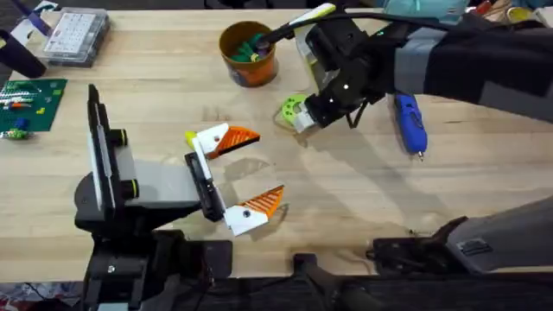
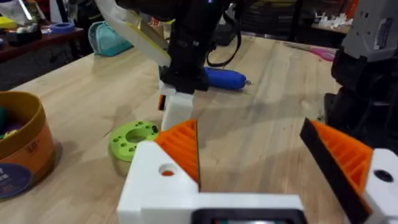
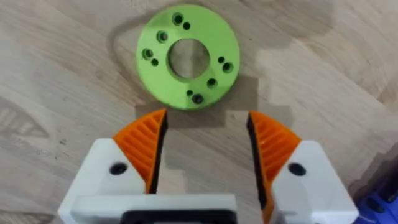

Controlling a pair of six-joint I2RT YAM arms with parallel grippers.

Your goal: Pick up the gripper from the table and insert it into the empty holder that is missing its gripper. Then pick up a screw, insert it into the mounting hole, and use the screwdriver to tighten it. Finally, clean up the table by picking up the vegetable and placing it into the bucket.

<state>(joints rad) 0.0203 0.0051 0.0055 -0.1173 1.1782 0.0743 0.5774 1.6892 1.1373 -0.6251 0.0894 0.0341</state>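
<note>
Now my right tool hovers open just beside the green ring on the bench; my left tool is open too, and the screwdriver lies near the right one.

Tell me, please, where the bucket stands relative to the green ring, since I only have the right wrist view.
Observer: The orange bucket stands beyond the lime-green ring, nearer the table's far edge and a little toward the left arm's side.
Operator: Thank you. Is there anything in it?
Observer: Yes, some green and dark pieces lie inside, but I cannot tell what they are.
Operator: And how does the screwdriver lie?
Observer: The blue screwdriver lies flat on the table on the right of the right gripper, with its bit pointing toward the arms' bases.
</note>
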